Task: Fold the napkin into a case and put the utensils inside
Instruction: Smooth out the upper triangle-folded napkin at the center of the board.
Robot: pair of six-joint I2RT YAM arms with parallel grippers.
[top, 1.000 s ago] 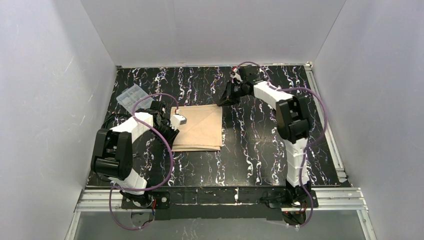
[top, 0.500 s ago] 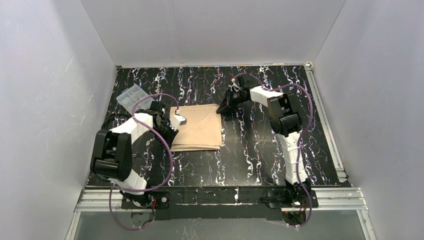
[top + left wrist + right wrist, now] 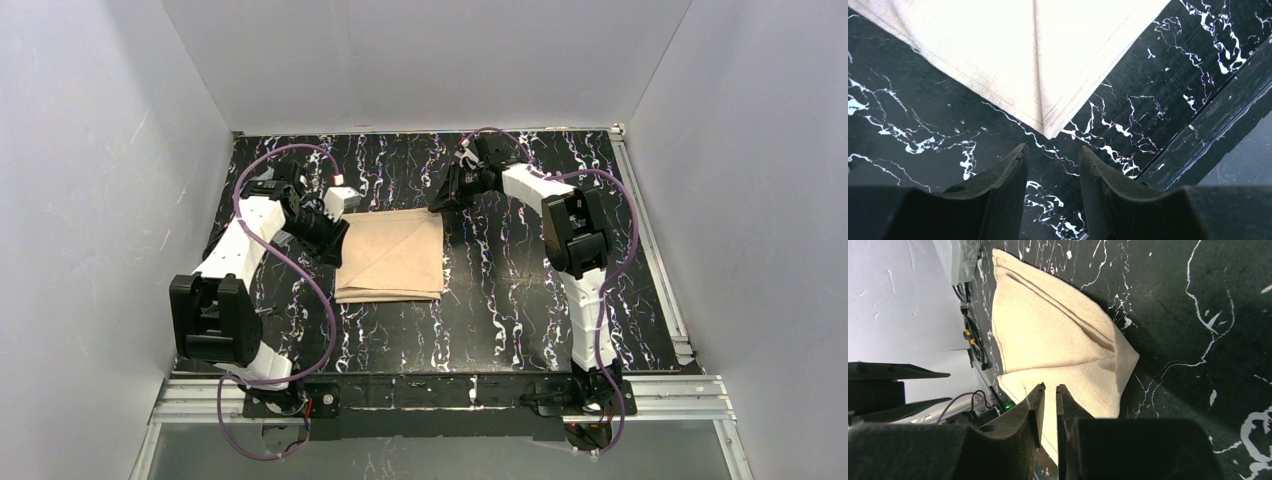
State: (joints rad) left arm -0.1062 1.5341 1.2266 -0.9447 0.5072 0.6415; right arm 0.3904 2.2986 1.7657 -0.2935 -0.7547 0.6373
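Top external: napkin (image 3: 392, 258) lies mid-worktop (image 3: 500, 300), folded to layered rectangle; utensils not visible, so insertion's left. Left claw (image 3: 1052, 147) spread, empty; right claw (image 3: 1049, 386) nearly pressed together over cloth, can't tell if pinching.

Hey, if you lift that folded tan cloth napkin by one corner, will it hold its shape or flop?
The folded tan cloth napkin would probably droop and unfold: its layers just lie stacked at the corner. It looks thin and light, so a push likely bunches it.
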